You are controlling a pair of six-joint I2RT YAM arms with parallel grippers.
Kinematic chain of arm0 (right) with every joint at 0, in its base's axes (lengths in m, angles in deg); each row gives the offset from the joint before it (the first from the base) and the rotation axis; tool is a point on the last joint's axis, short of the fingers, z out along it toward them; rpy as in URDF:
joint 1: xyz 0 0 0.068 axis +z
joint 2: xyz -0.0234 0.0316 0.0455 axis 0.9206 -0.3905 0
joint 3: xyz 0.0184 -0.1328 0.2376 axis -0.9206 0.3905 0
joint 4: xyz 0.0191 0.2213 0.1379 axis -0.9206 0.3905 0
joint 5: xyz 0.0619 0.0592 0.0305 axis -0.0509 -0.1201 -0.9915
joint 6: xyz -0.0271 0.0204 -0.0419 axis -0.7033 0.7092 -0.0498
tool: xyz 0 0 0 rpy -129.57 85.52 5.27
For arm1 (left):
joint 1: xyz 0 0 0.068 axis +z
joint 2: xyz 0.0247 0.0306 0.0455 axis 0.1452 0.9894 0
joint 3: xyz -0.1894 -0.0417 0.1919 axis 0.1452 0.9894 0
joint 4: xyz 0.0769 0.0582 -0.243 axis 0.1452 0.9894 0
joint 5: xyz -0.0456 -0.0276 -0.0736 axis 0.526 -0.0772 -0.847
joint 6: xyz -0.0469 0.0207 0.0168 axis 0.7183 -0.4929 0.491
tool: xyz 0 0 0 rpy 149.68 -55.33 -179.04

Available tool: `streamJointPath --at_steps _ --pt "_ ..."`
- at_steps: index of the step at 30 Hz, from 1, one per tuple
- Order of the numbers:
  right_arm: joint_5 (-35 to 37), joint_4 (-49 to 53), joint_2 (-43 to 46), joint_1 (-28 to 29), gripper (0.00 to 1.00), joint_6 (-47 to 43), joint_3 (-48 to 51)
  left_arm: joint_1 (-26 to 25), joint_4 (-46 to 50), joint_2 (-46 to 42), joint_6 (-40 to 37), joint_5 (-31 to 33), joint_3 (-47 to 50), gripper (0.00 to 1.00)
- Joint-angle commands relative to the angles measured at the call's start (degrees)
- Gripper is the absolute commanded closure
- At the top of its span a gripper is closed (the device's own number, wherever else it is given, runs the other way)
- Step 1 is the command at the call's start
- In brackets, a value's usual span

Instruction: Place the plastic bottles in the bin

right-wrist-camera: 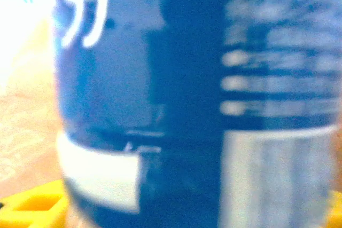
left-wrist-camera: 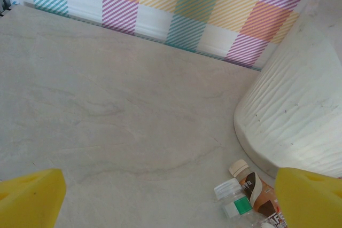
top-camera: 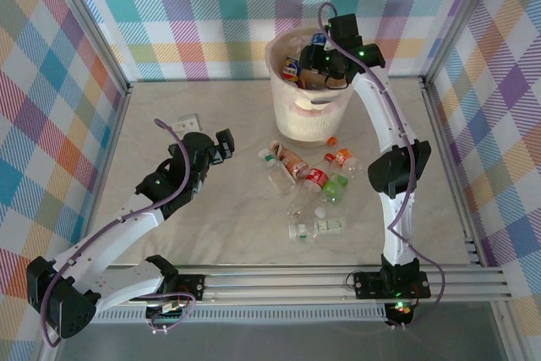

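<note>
blue-labelled bottle at right tool, grip unclear

We are counting one bin. We are counting about eight plastic bottles lying in front of the bin, and at least two more inside it.

Pale marbled tabletop spreads out, checked wall panels stand round it, a small white piece lies back-left, a metal rail runs along the near edge.
</note>
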Motion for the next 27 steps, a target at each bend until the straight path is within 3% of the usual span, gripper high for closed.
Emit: streamJointPath --at_steps 1,20,27 --pt "-0.4 1.3 -0.5 0.6 0.27 -1.5 -1.9 -0.3 0.3 -0.6 0.9 0.9 0.3 0.0" --pt "0.4 5.2 6.1 0.8 0.21 -5.8 -3.9 -0.3 2.7 -0.8 1.1 2.2 0.5 0.0" --pt "0.1 4.1 15.0 2.3 0.11 -8.4 5.2 -0.3 2.9 -1.4 1.4 2.5 1.0 0.0"
